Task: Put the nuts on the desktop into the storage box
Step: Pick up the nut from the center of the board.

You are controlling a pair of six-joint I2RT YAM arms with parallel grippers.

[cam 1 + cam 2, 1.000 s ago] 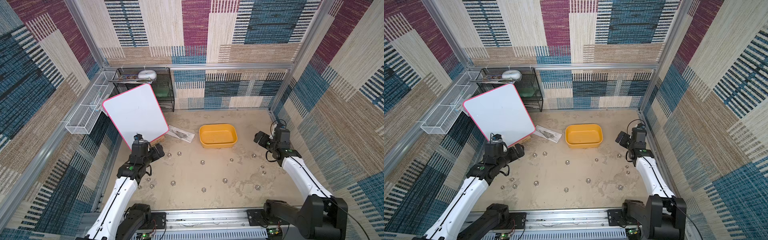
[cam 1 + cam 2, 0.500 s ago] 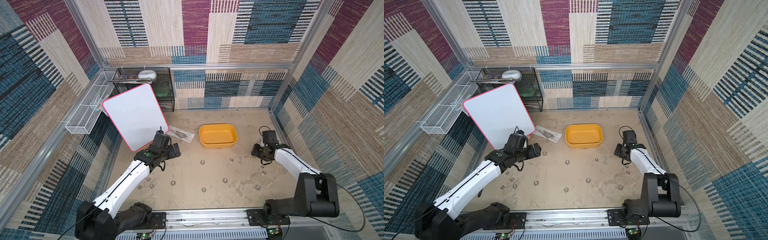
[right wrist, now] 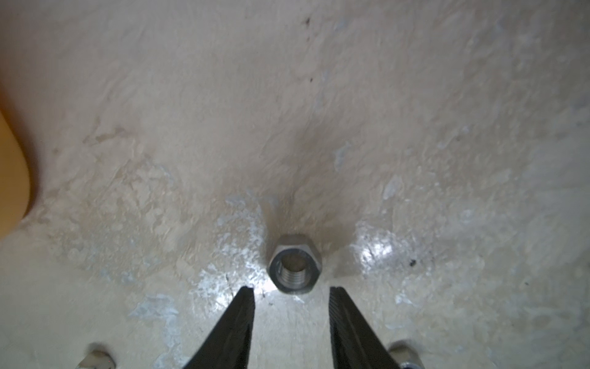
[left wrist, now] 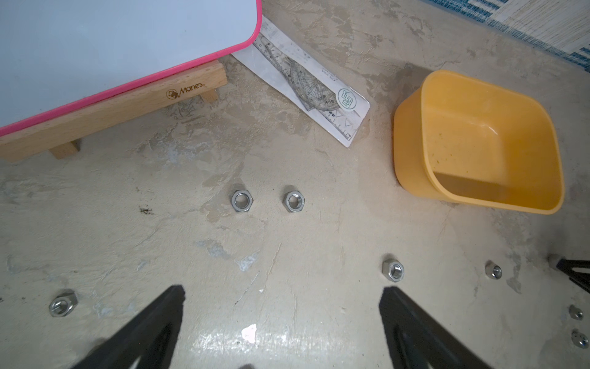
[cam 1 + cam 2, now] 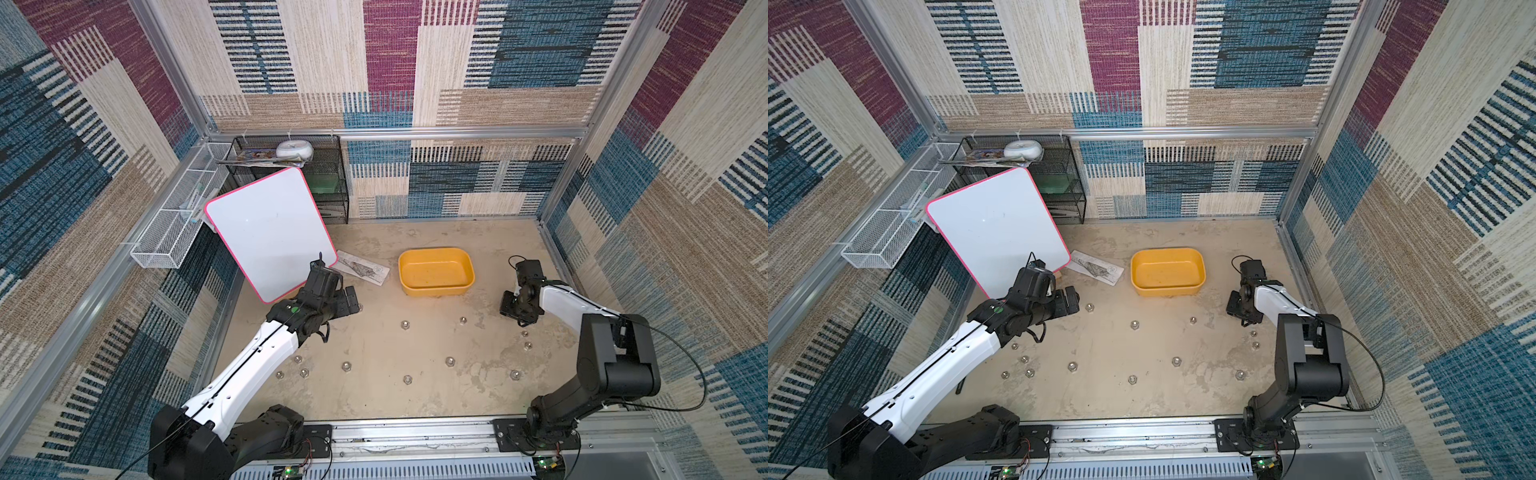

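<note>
desktop [image 5: 1100,345], thirteen nuts [image 5: 1134,324] visible, one storage box [image 5: 1166,291]

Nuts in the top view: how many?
13 nuts: one by the left tool; four near the left arm; five central; three by the right arm. Others may be hidden.

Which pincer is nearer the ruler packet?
Left. The left pincer sits close to the ruler packet; the right pincer is to the right of the storage box, at a nut.

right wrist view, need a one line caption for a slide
Right gripper, jaws apart, lined up on a hex nut lying flat on the desktop, storage box edge in frame.
</note>
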